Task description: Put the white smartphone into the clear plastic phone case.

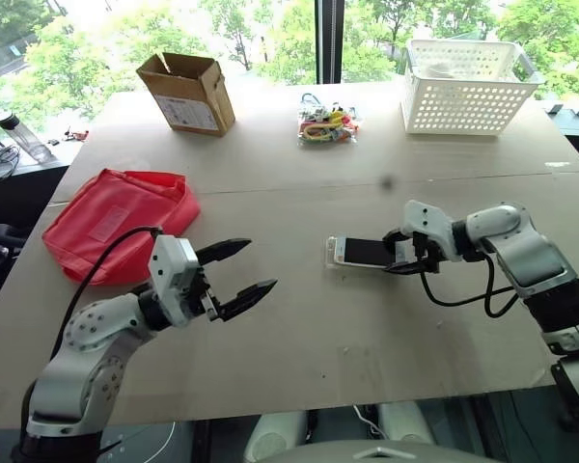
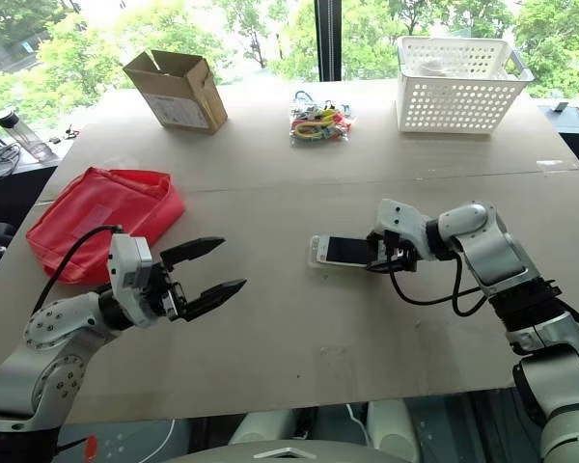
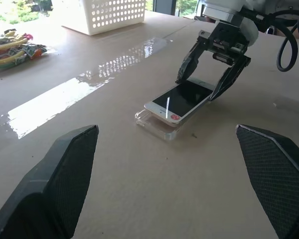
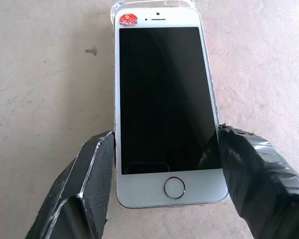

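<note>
On the right half of the wooden table [image 1: 299,357], the right gripper [image 1: 402,254] clasped the white smartphone [image 1: 365,252] by its long edges at the home-button end. The phone's long axis ran left to right, its far tip resting in the clear plastic phone case [image 3: 154,123], seemingly tilted and not fully seated. The left gripper [image 1: 239,274] hovered wide open and empty, well apart to the left.

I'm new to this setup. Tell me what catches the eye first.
Mid-table, the right tool grips the white phone by its sides, its far end resting over the clear case. The left tool hangs open nearby, holding nothing. A red bag lies at the left, with a white basket at the far right corner.
</note>
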